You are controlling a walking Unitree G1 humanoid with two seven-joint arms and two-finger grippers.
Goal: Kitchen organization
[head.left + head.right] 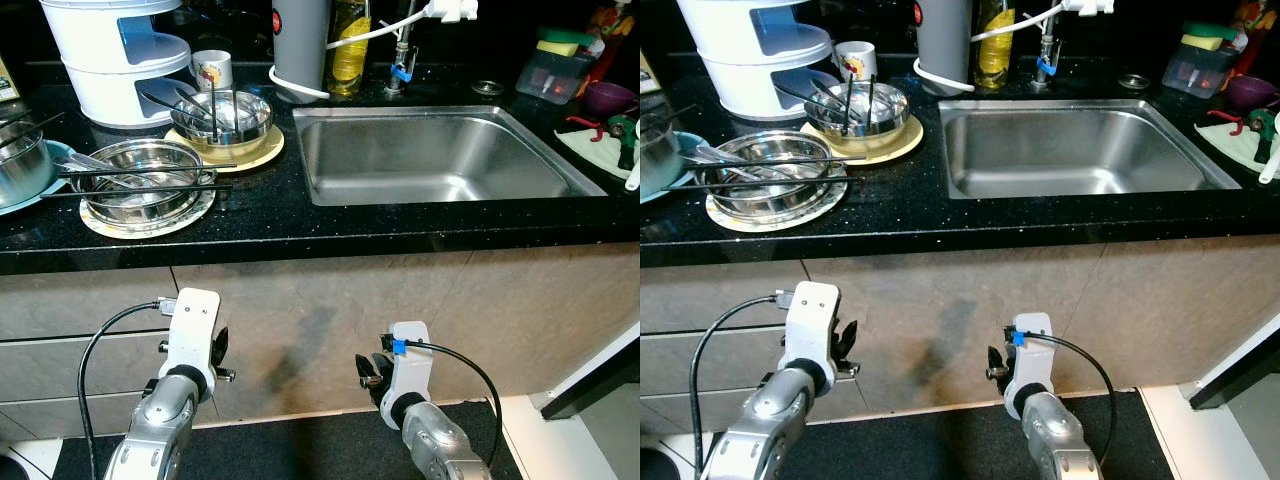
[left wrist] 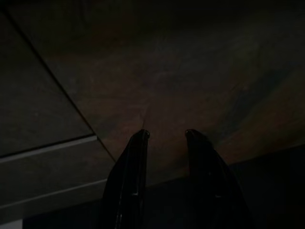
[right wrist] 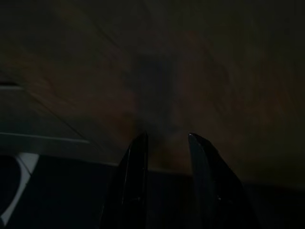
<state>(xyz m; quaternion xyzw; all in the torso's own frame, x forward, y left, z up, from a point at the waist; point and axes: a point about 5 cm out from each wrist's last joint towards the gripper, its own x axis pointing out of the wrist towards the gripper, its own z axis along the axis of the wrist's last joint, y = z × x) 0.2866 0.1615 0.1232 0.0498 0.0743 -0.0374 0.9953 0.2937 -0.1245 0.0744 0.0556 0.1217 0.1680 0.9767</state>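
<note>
A steel bowl point(image 1: 140, 180) with black chopsticks point(image 1: 150, 170) laid across it sits on a cream plate point(image 1: 100, 222) at the left of the black counter point(image 1: 400, 225). Behind it a second steel bowl point(image 1: 222, 115) holding utensils rests on a yellow plate point(image 1: 262, 152). Another steel pot point(image 1: 22, 160) is at the far left on a blue plate. The steel sink point(image 1: 440, 155) is empty. Both arms hang below the counter edge, facing the cabinet front. My left gripper point(image 2: 167, 136) and right gripper point(image 3: 167, 139) are open and hold nothing.
A white stacked steamer point(image 1: 120, 55), a mug point(image 1: 212, 70), a grey jug point(image 1: 300, 40) and an oil bottle point(image 1: 348, 45) stand at the back. A tap point(image 1: 402, 60) is behind the sink. Sponges in a tub point(image 1: 555, 65), a purple bowl point(image 1: 608, 97) and tools lie at the right.
</note>
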